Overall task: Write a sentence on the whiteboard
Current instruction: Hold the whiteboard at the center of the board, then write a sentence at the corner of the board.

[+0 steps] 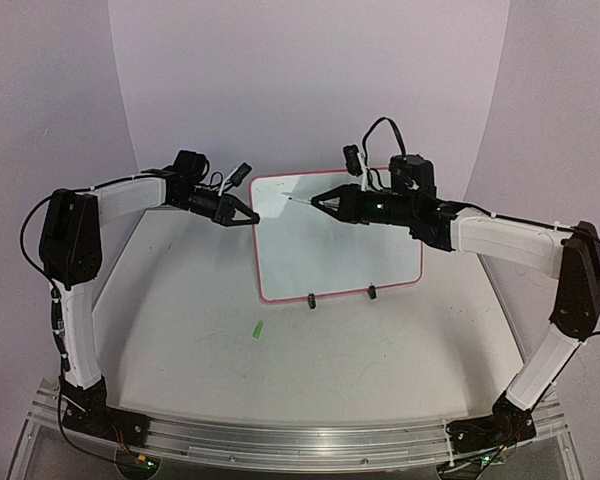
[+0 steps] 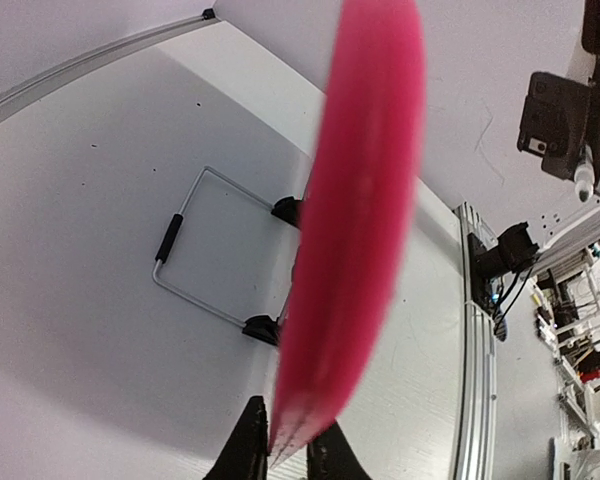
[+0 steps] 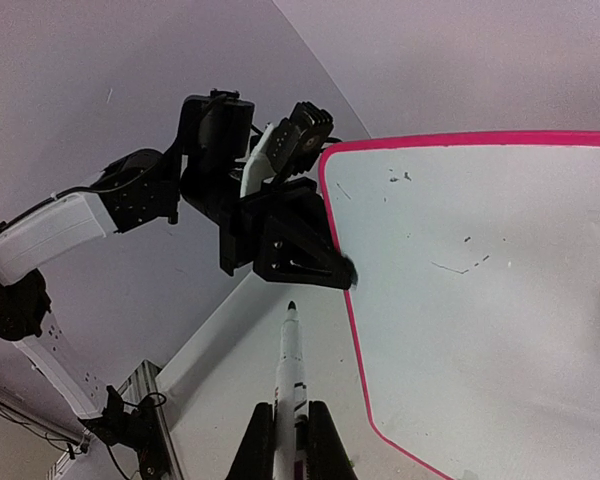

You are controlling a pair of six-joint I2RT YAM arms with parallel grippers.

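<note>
Now — left jaws pinch whiteboard (image 1: pixel 330 250) rim; right jaws clamp marker (image 3: pixel 292 365) | risk — marker pressure slips thin rim grip; board tips

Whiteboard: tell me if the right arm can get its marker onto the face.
Probably yes. The marker in the right fingers points at the bare face of the whiteboard, nothing between; the left fingers only clamp its left rim.

The whiteboard (image 1: pixel 340 240) stands propped at the counter's (image 1: pixel 200 330) back middle. The left jaws are on its left edge; the right jaws, with a marker (image 3: pixel 292 370), are before its face. A cap (image 1: pixel 257 329) lies on the counter before it.
</note>
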